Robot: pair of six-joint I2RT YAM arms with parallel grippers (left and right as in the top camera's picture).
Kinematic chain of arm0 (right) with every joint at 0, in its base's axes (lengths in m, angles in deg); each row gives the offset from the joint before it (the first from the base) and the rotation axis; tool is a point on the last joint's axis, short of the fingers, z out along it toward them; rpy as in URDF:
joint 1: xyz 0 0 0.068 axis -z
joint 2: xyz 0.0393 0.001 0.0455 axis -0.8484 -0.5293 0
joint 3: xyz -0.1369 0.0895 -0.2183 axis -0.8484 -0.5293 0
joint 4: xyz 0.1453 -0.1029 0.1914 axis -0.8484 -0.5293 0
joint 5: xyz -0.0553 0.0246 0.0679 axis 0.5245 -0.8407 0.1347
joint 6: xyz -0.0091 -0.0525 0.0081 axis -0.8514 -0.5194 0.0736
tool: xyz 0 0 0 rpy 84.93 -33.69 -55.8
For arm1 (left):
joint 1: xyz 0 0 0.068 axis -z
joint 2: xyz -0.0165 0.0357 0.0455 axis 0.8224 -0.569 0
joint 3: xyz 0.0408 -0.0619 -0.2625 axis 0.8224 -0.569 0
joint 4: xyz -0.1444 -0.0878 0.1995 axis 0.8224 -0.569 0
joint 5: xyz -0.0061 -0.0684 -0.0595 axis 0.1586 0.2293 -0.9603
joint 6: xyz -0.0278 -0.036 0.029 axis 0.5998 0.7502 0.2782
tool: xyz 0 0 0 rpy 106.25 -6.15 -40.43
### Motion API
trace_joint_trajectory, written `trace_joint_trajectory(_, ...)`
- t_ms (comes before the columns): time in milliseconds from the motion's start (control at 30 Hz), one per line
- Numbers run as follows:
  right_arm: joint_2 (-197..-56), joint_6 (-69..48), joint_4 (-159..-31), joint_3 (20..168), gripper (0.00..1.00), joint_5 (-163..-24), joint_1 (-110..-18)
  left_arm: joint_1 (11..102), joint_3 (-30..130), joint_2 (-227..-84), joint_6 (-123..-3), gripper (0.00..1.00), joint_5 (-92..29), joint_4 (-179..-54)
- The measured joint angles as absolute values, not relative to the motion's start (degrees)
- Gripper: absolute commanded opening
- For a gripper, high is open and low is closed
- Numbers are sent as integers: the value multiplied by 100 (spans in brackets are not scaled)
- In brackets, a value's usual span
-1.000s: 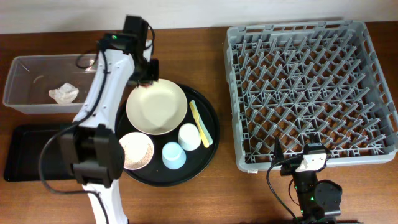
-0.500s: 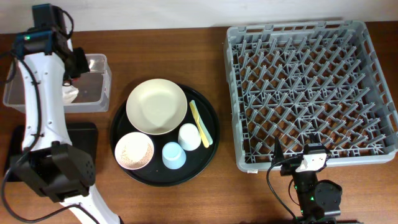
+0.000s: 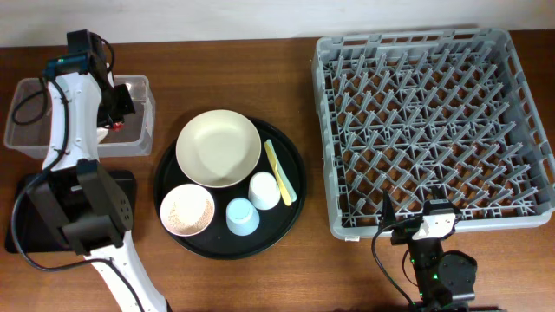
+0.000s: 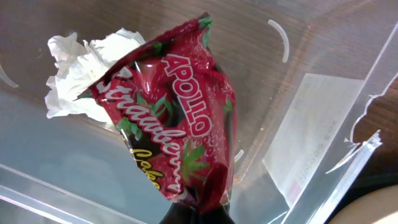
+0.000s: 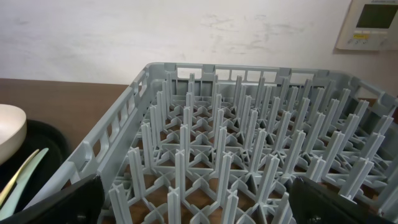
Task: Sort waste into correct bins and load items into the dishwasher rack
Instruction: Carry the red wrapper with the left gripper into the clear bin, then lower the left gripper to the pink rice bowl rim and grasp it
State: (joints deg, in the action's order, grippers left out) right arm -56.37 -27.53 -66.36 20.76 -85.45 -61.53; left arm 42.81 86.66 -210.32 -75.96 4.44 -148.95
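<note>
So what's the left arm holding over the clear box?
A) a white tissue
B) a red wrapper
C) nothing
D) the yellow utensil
B: the left wrist view shows the left gripper shut on the red wrapper above the clear box, where the white tissue lies.

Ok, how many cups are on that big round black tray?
2. The small white cup sits on the large round black tray beside the slim yellow plastic utensil; the small light blue cup stands just left of it, nearer the robot. None look hidden.
</note>
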Motion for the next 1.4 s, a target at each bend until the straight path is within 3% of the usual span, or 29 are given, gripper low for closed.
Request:
trace_joint_trajectory(100, -5637, -2755, -6636, 2076, 98, -8545, -6153, 4226, 8666, -21287, -7596, 1, 462, -14832)
trace_joint_trajectory(133, -5637, -2753, -6636, 2076, 98, -8545, -6153, 4187, 8664, -21421, -7596, 10, 462, -14808)
trace_joint_trajectory(167, -5637, -2755, -6636, 2076, 98, -8545, -6153, 4150, 8646, -21510, -7596, 25, 462, -14740)
trace_joint_trajectory(200, -5637, -2755, -6636, 2076, 98, -8545, -6153, 4124, 8642, -21569, -7581, 60, 464, -14725)
trace_joint_trajectory(233, -5637, -2753, -6636, 2076, 98, -8545, -6153, 4099, 8635, -21582, -7577, 87, 464, -14688)
trace_joint_trajectory(267, -5637, -2753, -6636, 2076, 98, -8545, -6153, 4084, 8635, -21582, -7581, 94, 466, -14659)
trace_joint_trajectory(667, -5637, -2755, -6636, 2076, 98, -8545, -6153, 4073, 9888, -21394, -7561, 93, 191, -15442)
trace_joint_trajectory(767, -5637, -2755, -6638, 2076, 98, -8545, -6153, 4073, 10189, -20798, -7557, 99, -351, -16023)
trace_joint_trajectory(967, -5637, -2753, -6638, 2076, 98, -8545, -6153, 4353, 10237, -20013, -7557, 99, -797, -17429)
trace_joint_trajectory(1200, -5637, -2753, -6636, 2076, 98, -8545, -6153, 4950, 10124, -19760, -7378, 99, -832, -17866)
trace_joint_trajectory(1400, -5637, -2755, -6638, 2076, 98, -8545, -6153, 5671, 8677, -18026, -7207, 99, -544, -17859)
